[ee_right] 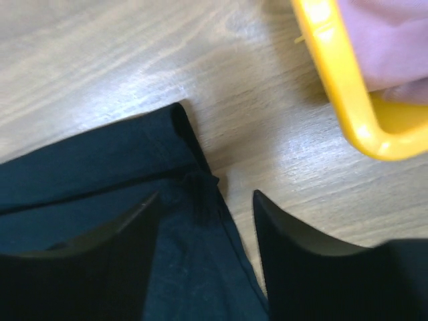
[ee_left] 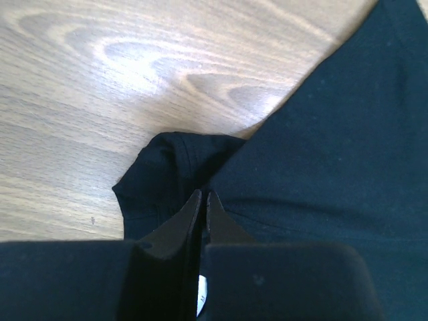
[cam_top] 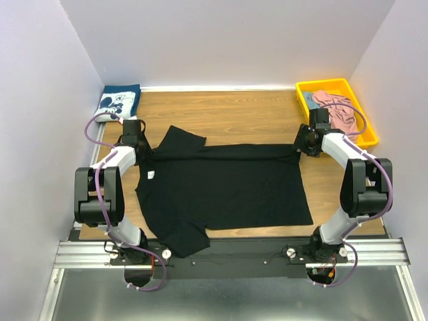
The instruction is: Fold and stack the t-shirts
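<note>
A large black t-shirt (cam_top: pixel 221 190) lies spread on the wooden table, with a fold along its far edge. My left gripper (cam_top: pixel 138 143) is at the shirt's left shoulder. In the left wrist view its jaws (ee_left: pixel 202 198) are pressed together on bunched black cloth (ee_left: pixel 167 170), with a white label (ee_left: pixel 201 291) showing between them. My right gripper (cam_top: pixel 304 140) is open over the shirt's far right corner (ee_right: pixel 194 180), one finger on each side of it. A folded navy t-shirt (cam_top: pixel 119 101) with a white print lies at the back left. A pink t-shirt (cam_top: pixel 336 107) lies in the bin.
A yellow bin (cam_top: pixel 303 93) stands at the back right, close to my right gripper; its rim (ee_right: pixel 341 87) shows in the right wrist view. White walls close in the table on three sides. Bare wood (cam_top: pixel 241 110) lies beyond the black shirt.
</note>
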Available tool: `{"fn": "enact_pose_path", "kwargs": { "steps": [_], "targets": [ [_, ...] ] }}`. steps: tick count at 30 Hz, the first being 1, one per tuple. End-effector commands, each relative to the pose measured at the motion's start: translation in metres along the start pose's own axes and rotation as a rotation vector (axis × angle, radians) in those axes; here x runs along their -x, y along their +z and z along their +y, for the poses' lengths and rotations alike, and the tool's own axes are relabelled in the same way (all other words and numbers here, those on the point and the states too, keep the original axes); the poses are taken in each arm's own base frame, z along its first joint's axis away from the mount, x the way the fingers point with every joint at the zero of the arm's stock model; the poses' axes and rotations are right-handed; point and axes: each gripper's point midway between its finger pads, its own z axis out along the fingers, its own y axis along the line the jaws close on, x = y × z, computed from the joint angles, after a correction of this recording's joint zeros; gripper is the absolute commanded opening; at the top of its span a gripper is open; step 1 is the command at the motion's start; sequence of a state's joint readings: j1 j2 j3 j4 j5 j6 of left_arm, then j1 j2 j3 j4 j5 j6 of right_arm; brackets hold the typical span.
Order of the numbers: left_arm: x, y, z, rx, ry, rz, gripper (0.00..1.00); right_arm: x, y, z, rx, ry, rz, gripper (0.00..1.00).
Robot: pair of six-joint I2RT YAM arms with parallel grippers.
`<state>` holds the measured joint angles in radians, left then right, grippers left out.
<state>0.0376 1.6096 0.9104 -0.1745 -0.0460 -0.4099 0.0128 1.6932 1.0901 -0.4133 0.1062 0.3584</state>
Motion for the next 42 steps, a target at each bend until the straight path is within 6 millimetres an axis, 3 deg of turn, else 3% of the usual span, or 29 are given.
{"fn": "enact_pose_path", "kwargs": {
  "steps": [1, 6, 16, 19, 23, 26, 31, 33, 34, 36, 37, 38, 42],
  "targets": [
    [0.011, -0.009, 0.005, 0.025, 0.0, -0.04, 0.1, 0.012, -0.015, -0.006, -0.021, 0.018, -0.054, 0.66],
    [0.008, -0.015, 0.007, 0.034, 0.001, -0.04, 0.11, 0.032, -0.031, -0.002, -0.007, 0.028, -0.117, 0.69],
    [-0.002, -0.019, 0.011, 0.036, -0.004, -0.036, 0.15, 0.027, -0.031, 0.054, 0.222, -0.062, -0.062, 0.66],
    [-0.004, -0.022, 0.011, 0.032, -0.003, -0.038, 0.21, 0.024, -0.033, 0.069, 0.247, -0.094, -0.06, 0.66],
    [-0.003, -0.029, 0.01, 0.021, -0.001, -0.05, 0.51, 0.017, -0.032, 0.087, 0.278, -0.122, -0.047, 0.66],
    [0.008, -0.035, 0.006, 0.01, -0.023, -0.08, 0.63, 0.011, -0.035, 0.105, 0.3, -0.157, -0.044, 0.66],
    [0.041, -0.034, -0.022, -0.043, -0.013, -0.142, 0.65, -0.007, -0.039, 0.14, 0.37, -0.225, -0.023, 0.66],
    [0.043, -0.021, -0.025, -0.035, 0.0, -0.121, 0.65, -0.011, -0.041, 0.15, 0.397, -0.237, -0.021, 0.68],
    [0.041, -0.013, -0.045, -0.05, 0.039, -0.108, 0.65, -0.016, -0.043, 0.157, 0.411, -0.254, -0.017, 0.68],
    [0.042, -0.002, -0.053, -0.035, 0.079, -0.098, 0.65, -0.021, -0.045, 0.163, 0.425, -0.269, -0.011, 0.69],
    [0.057, 0.0, -0.061, -0.025, 0.093, -0.126, 0.65, -0.024, -0.046, 0.168, 0.433, -0.282, -0.009, 0.69],
    [0.047, 0.013, -0.066, -0.009, 0.121, -0.09, 0.65, -0.026, -0.047, 0.17, 0.436, -0.281, -0.006, 0.69],
    [0.053, 0.037, -0.082, 0.023, 0.185, -0.075, 0.62, -0.036, -0.052, 0.177, 0.452, -0.295, 0.002, 0.69]
  ]
}}
